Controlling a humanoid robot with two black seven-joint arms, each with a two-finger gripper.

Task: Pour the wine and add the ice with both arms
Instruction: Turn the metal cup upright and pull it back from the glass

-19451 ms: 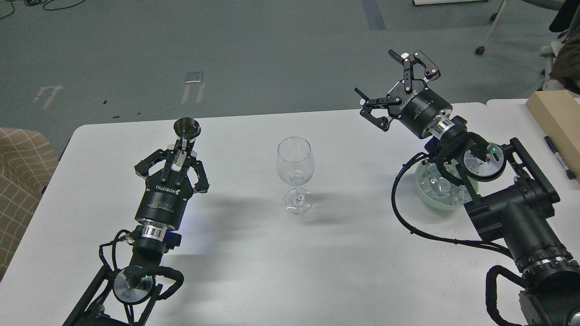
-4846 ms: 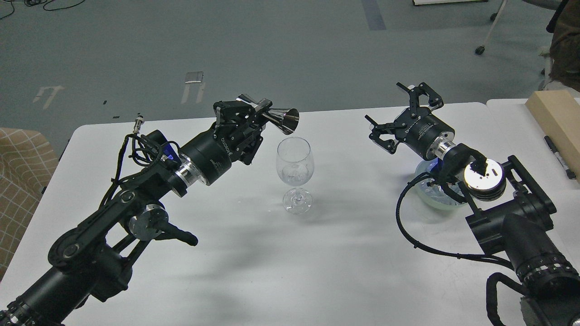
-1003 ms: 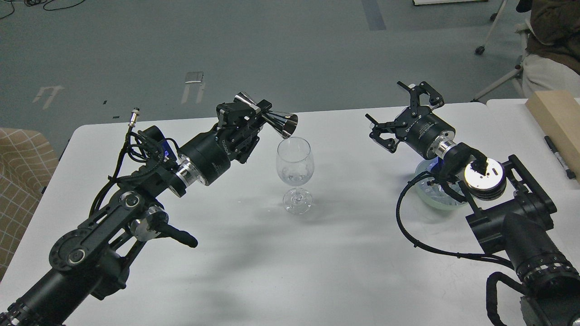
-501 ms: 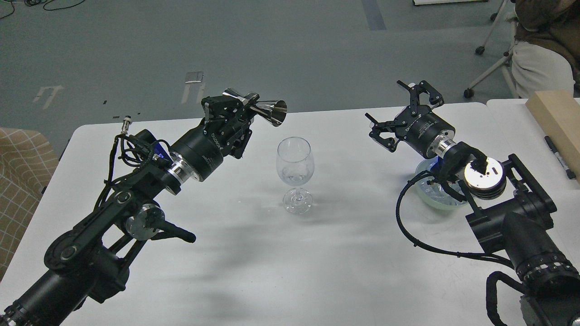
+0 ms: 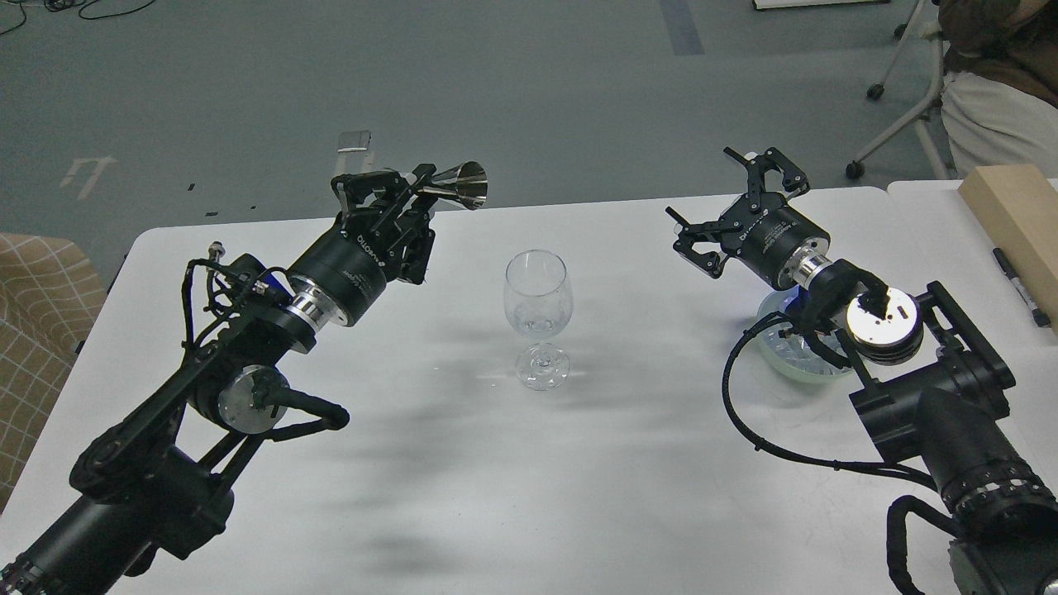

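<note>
A clear wine glass (image 5: 537, 306) stands upright in the middle of the white table (image 5: 496, 496). My left gripper (image 5: 411, 192) is shut on a steel double-cone jigger (image 5: 453, 183), held on its side above the table's far edge, up and left of the glass, mouth pointing right. My right gripper (image 5: 731, 202) is open and empty, raised to the right of the glass. Below and behind my right arm sits a pale green bowl (image 5: 773, 364) with clear ice cubes (image 5: 781, 340), mostly hidden by the arm and its cables.
A wooden block (image 5: 1012, 215) and a black pen (image 5: 1021, 285) lie at the table's right edge. A seated person (image 5: 988, 91) on a wheeled chair is at the top right. A tan checked seat (image 5: 33, 314) stands left of the table.
My left gripper has carried the jigger up and to the left, away from above the glass rim. The right arm has moved down. The person at top right has shifted.
</note>
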